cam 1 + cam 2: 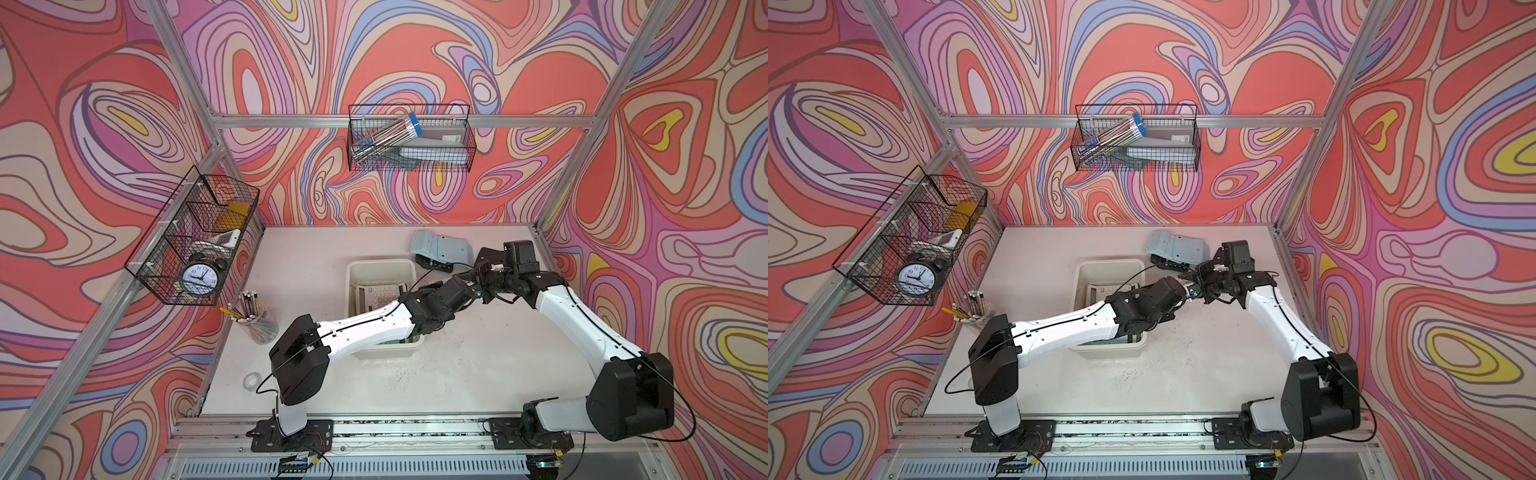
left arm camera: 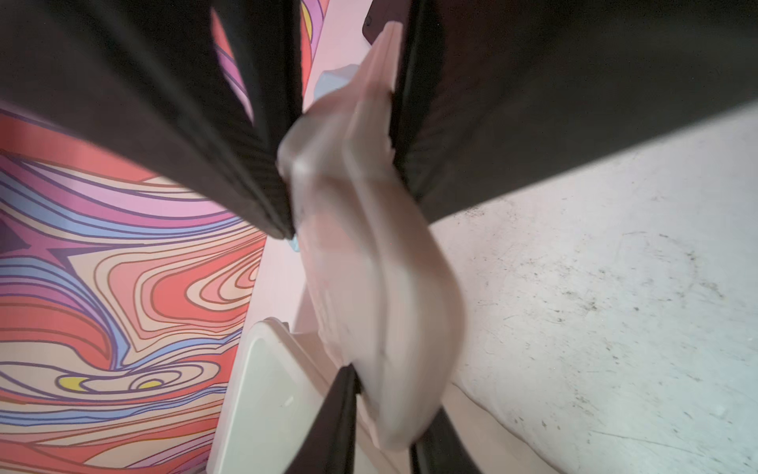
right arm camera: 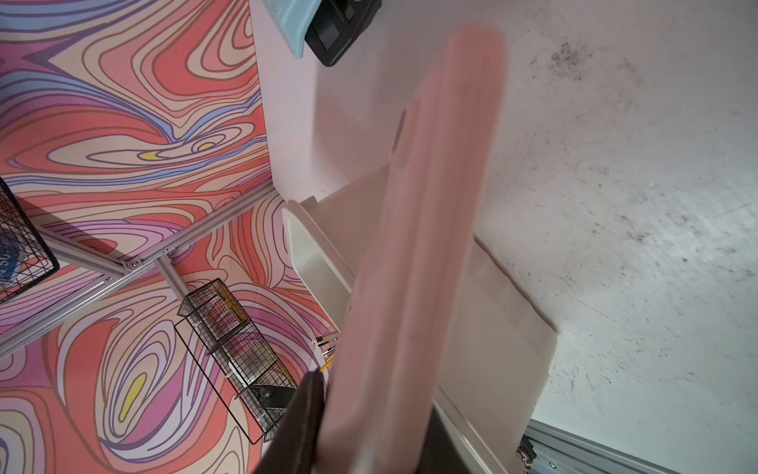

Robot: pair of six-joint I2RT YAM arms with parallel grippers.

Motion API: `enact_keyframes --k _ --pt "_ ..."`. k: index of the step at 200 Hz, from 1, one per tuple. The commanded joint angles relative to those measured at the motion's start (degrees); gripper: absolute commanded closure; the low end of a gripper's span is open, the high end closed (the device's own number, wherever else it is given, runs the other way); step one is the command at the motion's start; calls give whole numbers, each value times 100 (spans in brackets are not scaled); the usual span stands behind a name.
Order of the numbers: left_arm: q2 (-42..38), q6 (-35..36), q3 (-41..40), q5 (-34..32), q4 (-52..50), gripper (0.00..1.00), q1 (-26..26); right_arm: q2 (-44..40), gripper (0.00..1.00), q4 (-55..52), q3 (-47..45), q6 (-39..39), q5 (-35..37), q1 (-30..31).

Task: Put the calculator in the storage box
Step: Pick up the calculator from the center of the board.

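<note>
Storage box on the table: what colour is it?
Plain cream-white. The storage box shows best in a top view.

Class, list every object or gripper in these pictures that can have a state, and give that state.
storage box: upright, open, white calculator inside
pink calculator: off the table, held by both grippers, outside the box
left gripper: shut on the pink calculator
right gripper: shut on the pink calculator
blue-grey calculator: face down on the table
alarm clock: upright in a wire basket

Bright even light, wrist views seemingly motion-blurred
</note>
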Motion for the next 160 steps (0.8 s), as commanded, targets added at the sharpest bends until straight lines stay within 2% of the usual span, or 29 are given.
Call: enact_keyframes --k 1,29,72,80,102,125,143,160 --pt "139 121 129 -61 480 87 -86 -25 100 257 -42 -67 -353 205" --pt "121 99 154 -117 480 100 -106 -60 100 337 -85 -49 -388 221" --pt "132 29 271 -283 543 100 -115 -173 100 480 -179 -34 -397 217" --pt "141 3 315 -306 543 100 -115 -191 92 542 -205 -32 -399 224" --pt "195 -98 477 -381 484 100 -115 -244 62 806 -304 -70 -373 218" --pt "256 -260 714 -391 324 100 -106 -338 38 1062 -344 -335 -281 225" --pt "310 -406 969 -316 67 100 -82 -471 23 820 -198 -823 -81 225" --pt "345 -640 1265 -139 -242 100 -8 -678 16 380 -64 -1338 232 222"
